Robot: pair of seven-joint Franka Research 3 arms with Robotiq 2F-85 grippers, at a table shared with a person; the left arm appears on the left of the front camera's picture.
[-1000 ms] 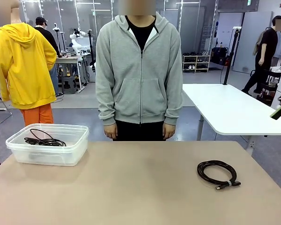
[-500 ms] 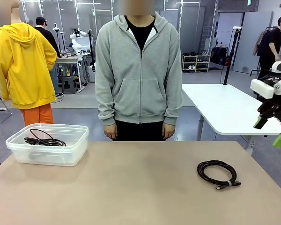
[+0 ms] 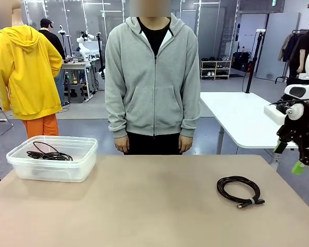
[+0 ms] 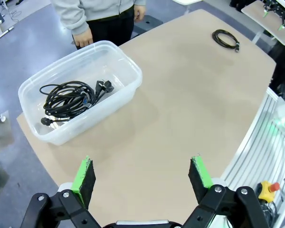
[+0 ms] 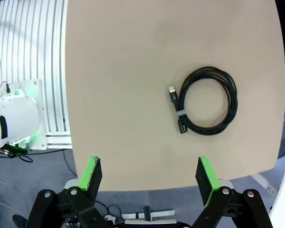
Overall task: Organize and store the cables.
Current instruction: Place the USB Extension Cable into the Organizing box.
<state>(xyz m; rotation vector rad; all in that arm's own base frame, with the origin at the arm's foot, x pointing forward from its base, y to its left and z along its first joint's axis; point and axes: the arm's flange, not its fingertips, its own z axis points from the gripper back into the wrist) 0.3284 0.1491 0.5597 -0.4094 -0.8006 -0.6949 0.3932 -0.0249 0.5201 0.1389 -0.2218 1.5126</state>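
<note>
A coiled black USB cable (image 3: 239,191) lay flat on the tan table (image 3: 144,206), toward its right end and well apart from the clear plastic bin (image 3: 52,157) at the far left corner. The bin already held a loose bundle of black cords (image 3: 49,154). The right gripper (image 3: 287,156) was seen above and beyond the table's right edge, its green-padded fingers spread wide and holding nothing — clearly the nearer claw to the coil. In the right wrist view the coil (image 5: 206,100) was seen ahead of the open fingers (image 5: 91,176) and somewhat toward the right-hand pad. The coil was nearly round, so no strong long axis was offered; its two plug ends and small tie band lay side by side along the coil's inner-left edge in that view.

The left gripper (image 4: 142,178) was likewise released and empty, hanging over the table's near-left part, with the bin (image 4: 128,76) ahead of it and the coil (image 4: 225,39) far off. The left wrist view showed what the front view hid — the plugs among the cords (image 4: 71,99) inside the bin. The right wrist view alone showed the USB connector's shape. A pickup by the right arm was judged the likely next step.
</note>
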